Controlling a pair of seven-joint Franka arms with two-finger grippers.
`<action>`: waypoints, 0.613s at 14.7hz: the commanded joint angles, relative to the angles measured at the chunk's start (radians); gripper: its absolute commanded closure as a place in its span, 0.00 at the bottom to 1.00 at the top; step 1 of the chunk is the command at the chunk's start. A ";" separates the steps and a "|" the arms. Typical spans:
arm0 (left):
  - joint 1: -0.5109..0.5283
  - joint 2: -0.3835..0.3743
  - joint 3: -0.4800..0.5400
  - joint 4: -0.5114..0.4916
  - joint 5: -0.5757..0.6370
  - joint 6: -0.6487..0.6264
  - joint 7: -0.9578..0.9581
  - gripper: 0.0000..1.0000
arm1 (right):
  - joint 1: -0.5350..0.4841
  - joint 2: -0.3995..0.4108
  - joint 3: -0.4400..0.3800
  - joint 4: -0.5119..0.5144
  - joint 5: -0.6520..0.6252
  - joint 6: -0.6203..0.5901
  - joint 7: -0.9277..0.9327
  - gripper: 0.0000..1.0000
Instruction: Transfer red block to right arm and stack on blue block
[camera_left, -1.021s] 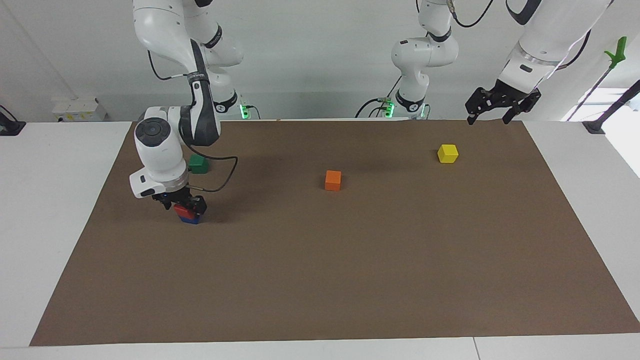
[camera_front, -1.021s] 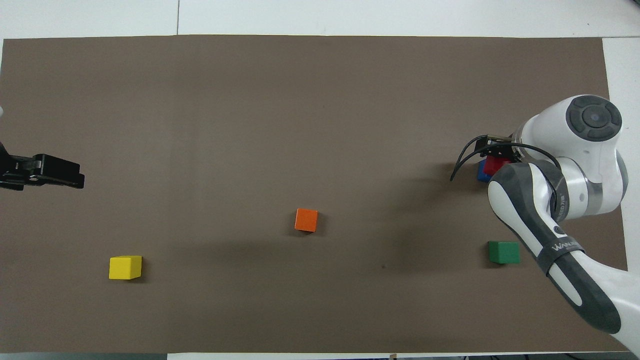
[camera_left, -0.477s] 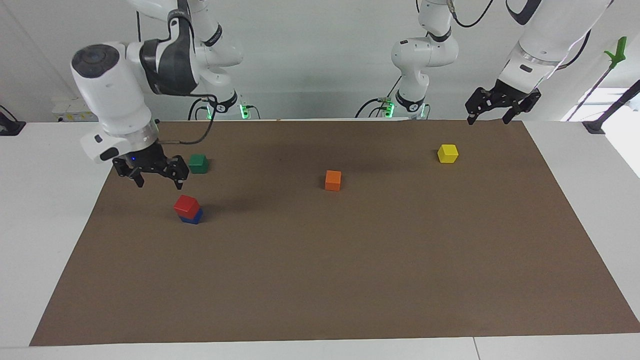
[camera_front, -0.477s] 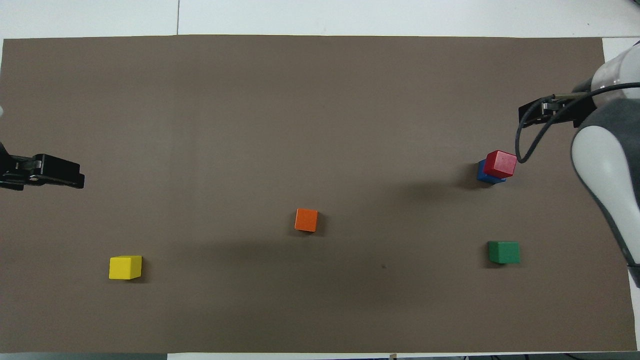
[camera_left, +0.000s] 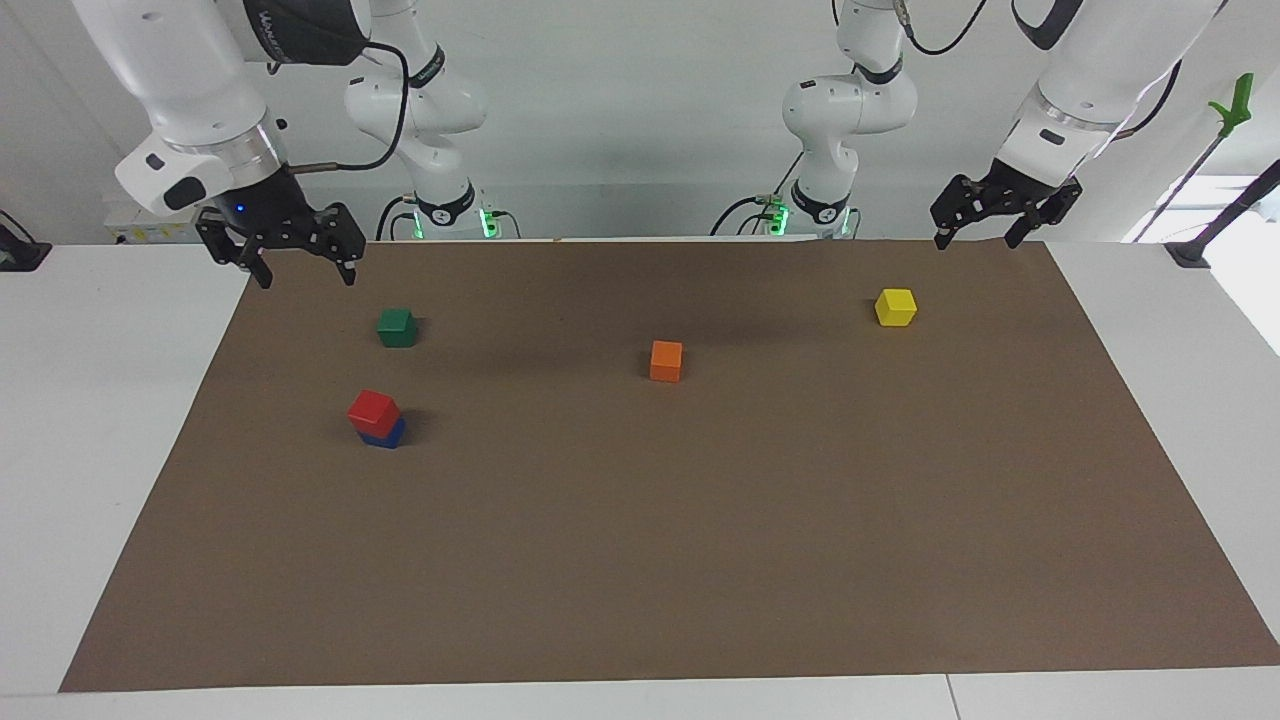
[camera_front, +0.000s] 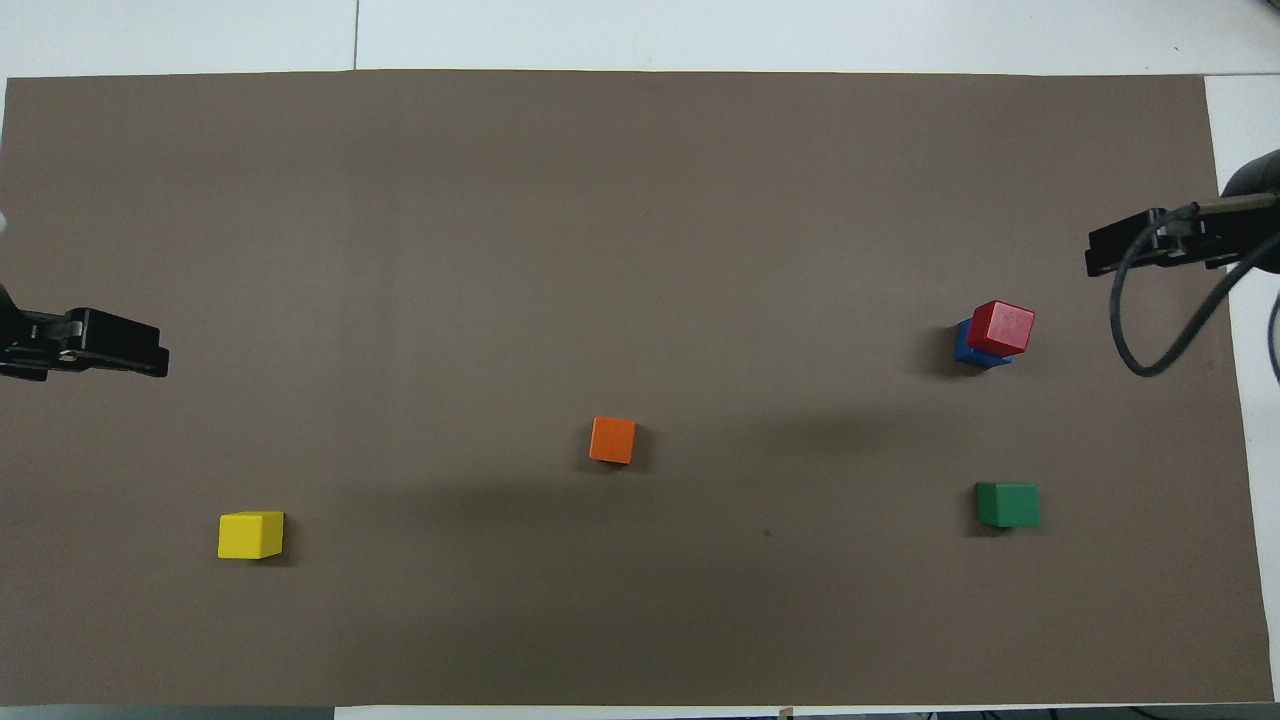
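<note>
blue block (camera_left: 384, 436) mostly under red block (camera_left: 373, 408)

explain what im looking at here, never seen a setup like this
Two white robot arms work at a table covered by a brown mat. One picture faces the arms from across the table; the other looks down from above their end.

On the mat, the red block sits on the blue block. A green cube, an orange cube and a yellow cube lie singly.

The right gripper hangs open over the mat's edge near the stacked blocks. The left gripper waits, open, over the other end. Neither holds anything.
</note>
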 joint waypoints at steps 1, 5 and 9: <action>-0.008 -0.016 0.012 -0.006 -0.008 -0.012 -0.002 0.00 | -0.037 0.000 -0.001 0.010 0.017 -0.055 -0.078 0.00; -0.008 -0.016 0.012 -0.006 -0.008 -0.012 -0.002 0.00 | -0.080 -0.015 0.003 -0.006 0.014 -0.045 -0.084 0.00; -0.008 -0.016 0.012 -0.006 -0.008 -0.012 -0.002 0.00 | -0.077 -0.083 0.003 -0.065 0.005 -0.005 -0.068 0.00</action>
